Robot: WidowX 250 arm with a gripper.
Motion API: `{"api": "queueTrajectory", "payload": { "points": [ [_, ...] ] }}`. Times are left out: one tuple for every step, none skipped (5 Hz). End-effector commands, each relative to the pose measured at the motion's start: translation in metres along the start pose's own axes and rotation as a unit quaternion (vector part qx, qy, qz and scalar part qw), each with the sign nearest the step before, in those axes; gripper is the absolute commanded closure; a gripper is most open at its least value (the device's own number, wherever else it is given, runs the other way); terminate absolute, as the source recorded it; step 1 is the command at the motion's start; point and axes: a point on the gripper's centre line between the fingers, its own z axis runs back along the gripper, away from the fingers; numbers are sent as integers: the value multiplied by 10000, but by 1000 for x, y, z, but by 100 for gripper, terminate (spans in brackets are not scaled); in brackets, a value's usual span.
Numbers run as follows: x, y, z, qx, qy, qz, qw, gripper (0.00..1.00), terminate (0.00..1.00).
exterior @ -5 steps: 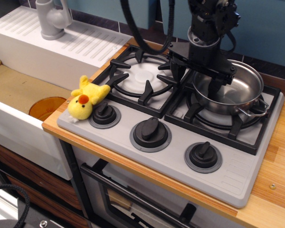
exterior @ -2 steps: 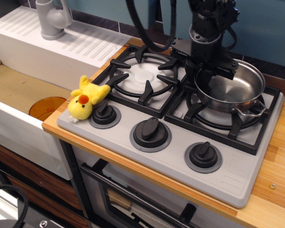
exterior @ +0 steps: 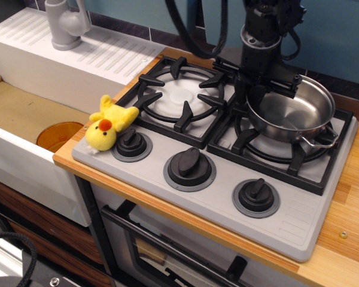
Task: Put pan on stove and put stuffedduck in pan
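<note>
Since a moment ago the gripper (exterior: pixel 258 89) has risen a little, and the pan (exterior: pixel 292 112) has edged toward three o'clock on the right-hand grate. The one pan holds nothing. One stuffedduck (exterior: pixel 109 123) lies at nine o'clock on the stove (exterior: pixel 299 218), beside the leftmost of three knobs. The fingertips are hidden at the pan's rim, so I cannot tell their grip.
</note>
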Motion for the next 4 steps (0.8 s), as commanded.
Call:
{"api": "queueTrajectory", "payload": {
  "points": [
    [15, 11, 69, 388, -130, -194, 9990, 100, 0],
    [14, 13, 94, 538, 24, -227, 9983, 100, 0],
    [15, 21, 96, 511, 33, -298, 9982, 100, 0],
    [19, 40, 88, 445, -7, -417, 9981, 100, 0]
  ]
}}
